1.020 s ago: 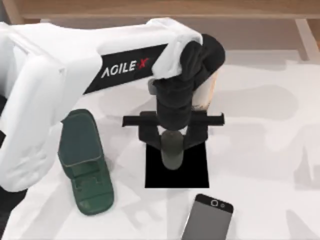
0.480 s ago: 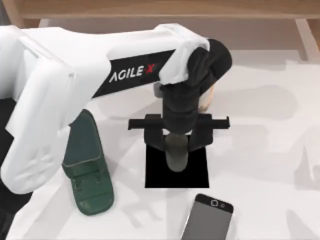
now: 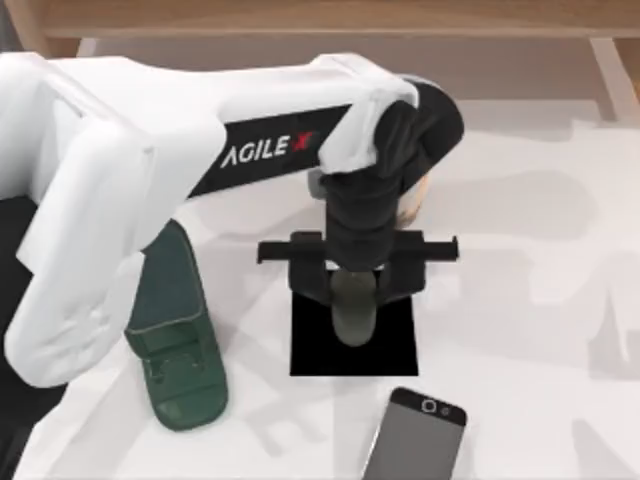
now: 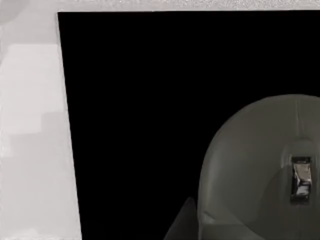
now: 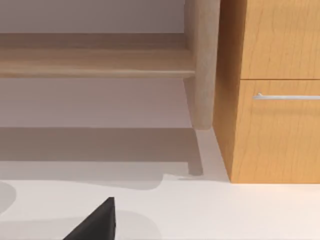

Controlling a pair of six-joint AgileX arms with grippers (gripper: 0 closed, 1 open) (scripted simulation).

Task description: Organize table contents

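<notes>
Left gripper [image 3: 352, 290] clasps the small grey oval mouse [image 3: 352, 310] over the black square pad [image 3: 353, 340], mid-frame.
Dark green phone stand [image 3: 175, 340] lies lower left, grey-screened smartphone [image 3: 412, 440] at bottom centre, all on the white tabletop [image 3: 540, 300]. A light wooden shelf [image 3: 300, 20] crosses the top; the arm reads "AGILE X".

Grey mouse [image 3: 351, 318] held above black pad [image 3: 396, 345].

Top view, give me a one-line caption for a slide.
Left gripper holds a grey mouse over the black pad, between green phone stand and smartphone.
</notes>
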